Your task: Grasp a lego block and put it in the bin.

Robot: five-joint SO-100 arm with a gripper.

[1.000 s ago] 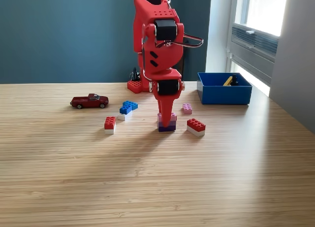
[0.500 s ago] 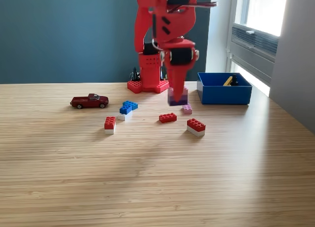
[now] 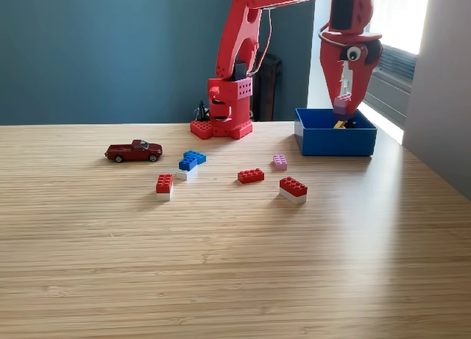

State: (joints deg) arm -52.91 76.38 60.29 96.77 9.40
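My red gripper (image 3: 344,104) hangs over the blue bin (image 3: 335,142) at the back right of the exterior view, shut on a pink-and-purple lego block (image 3: 342,102) held just above the bin's rim. A yellow piece (image 3: 340,123) lies inside the bin. On the wooden table lie a red block (image 3: 251,176), a red-and-white block (image 3: 293,190), a small pink block (image 3: 280,162), a blue-and-white block (image 3: 190,162) and another red-and-white block (image 3: 164,184).
A dark red toy car (image 3: 133,151) stands at the left of the table. The arm's red base (image 3: 224,111) is at the back centre. A window and a grey wall edge close off the right side.
The gripper closed on the pink-and-purple block at the table's middle, lifted it and swung it right to above the bin. A red block that the arm had hidden now shows.
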